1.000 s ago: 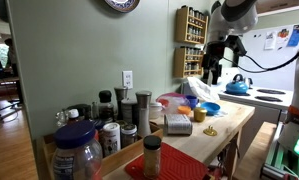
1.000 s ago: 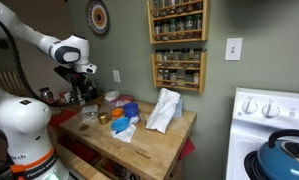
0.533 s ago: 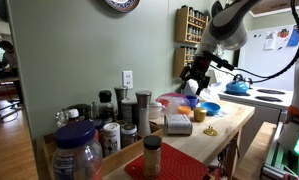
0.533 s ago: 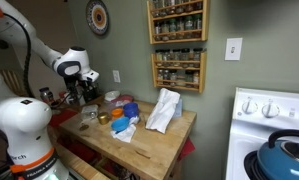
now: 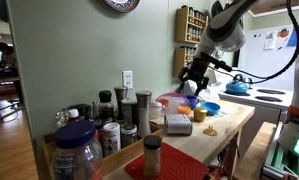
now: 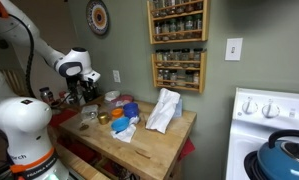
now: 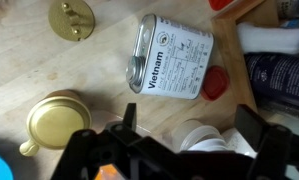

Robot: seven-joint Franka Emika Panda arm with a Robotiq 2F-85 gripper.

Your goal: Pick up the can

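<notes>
Can (image 5: pixel 144 108): on its side on the open bench, right of the dark-lidded spice jars (image 5: pixel 106 103) and clear of them. ID from exterior and wrist views, not certain.

Gripper (image 5: pixel 195 82): high above the bench, roughly over the can. Claw spread wide in wrist view, nothing between the fingers.

Risks, judged:
- Wide-open fingers clipping a nearby cup on the way in; neighbours stand tight.
- Straight descent landing beside the labelled can (image 7: pixel 174 58) below the wrist camera; empty pick.
- Off-centre squeeze slipping on smooth metal, rolling the can.

Counts, left to right:
- Spice jars: at least three, total unclear.
- Can: one.
- Yellow jar (image 7: pixel 54 120): one.
</notes>
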